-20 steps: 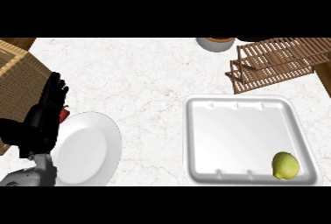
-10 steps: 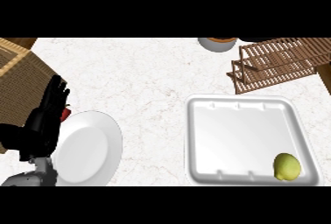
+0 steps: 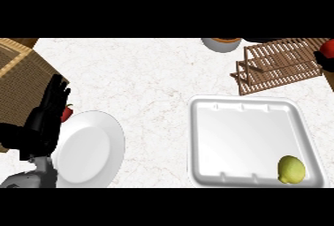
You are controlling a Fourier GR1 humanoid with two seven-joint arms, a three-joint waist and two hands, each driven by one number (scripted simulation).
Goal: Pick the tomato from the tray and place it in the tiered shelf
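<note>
The white tray (image 3: 195, 132) lies at the lower right and holds only a yellow lemon (image 3: 291, 168) in its near right corner. The wooden tiered shelf (image 3: 277, 66) stands at the upper right. At the right edge, just beside the shelf, a small part of my right hand (image 3: 324, 61) shows, dark and curled round a red tomato (image 3: 328, 46); most of both is cut off. My left hand (image 3: 46, 119) rests open at the far left, fingers up.
A white plate (image 3: 88, 148) lies beside my left hand, with a small red thing (image 3: 67, 112) half hidden between them. A woven basket (image 3: 16, 57) sits at the upper left, and a bowl (image 3: 222, 43) at the top edge near the shelf.
My right hand with the red tomato has come into view at the right edge by the shelf. My left hand has hardly moved.
</note>
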